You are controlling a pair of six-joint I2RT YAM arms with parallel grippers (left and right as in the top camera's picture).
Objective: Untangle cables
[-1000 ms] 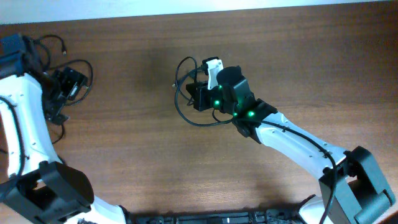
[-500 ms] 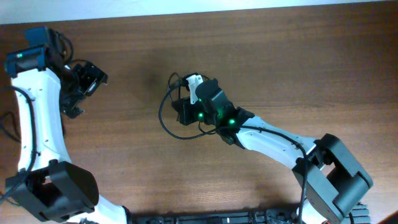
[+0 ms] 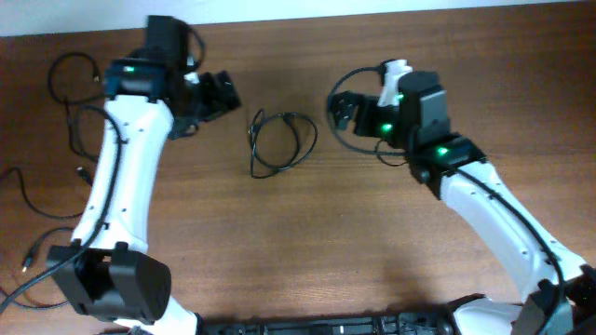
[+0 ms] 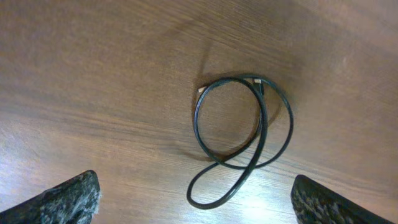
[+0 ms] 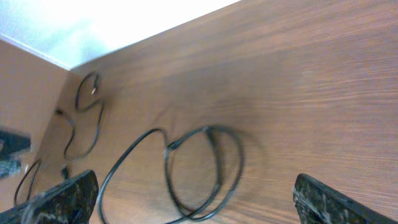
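While left claw (image 3: pixel 225 94) and right claw (image 3: pixel 343 111) stand spread (both empty), looped cable (image 3: pixel 279 141) lies between them.

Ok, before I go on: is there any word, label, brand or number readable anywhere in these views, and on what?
None: no text can be read in any view.
coiled cable: no print visible on it.
loose cables at the left: too thin to show any marking.
Arm housings: only green lights, no characters.
table: bare wood grain, no label.
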